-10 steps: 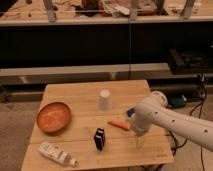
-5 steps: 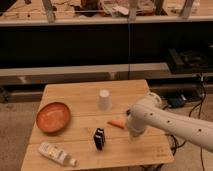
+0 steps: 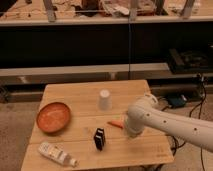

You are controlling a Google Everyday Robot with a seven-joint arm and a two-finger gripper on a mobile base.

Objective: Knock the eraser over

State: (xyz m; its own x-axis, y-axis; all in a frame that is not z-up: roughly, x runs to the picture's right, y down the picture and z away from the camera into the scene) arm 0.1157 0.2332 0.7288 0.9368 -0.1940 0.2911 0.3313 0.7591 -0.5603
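The eraser [image 3: 100, 138], a small black block, stands upright on the wooden table [image 3: 80, 95], near the front and slightly left of the middle. My gripper [image 3: 131, 133] is at the end of the white arm [image 3: 165, 122], which reaches in from the right. It hangs low over the table, a short way right of the eraser and apart from it. The wrist covers most of the gripper.
A white cup [image 3: 104, 99] stands behind the eraser, and a small orange object [image 3: 116, 124] lies between the cup and my gripper. An orange bowl [image 3: 53, 117] sits at the left. A white labelled bottle [image 3: 57, 154] lies at the front left corner. Shelving stands beyond the table.
The arm has shifted slightly left, bringing the gripper a little closer to the eraser. The eraser, cup, bowl and bottle have not moved.
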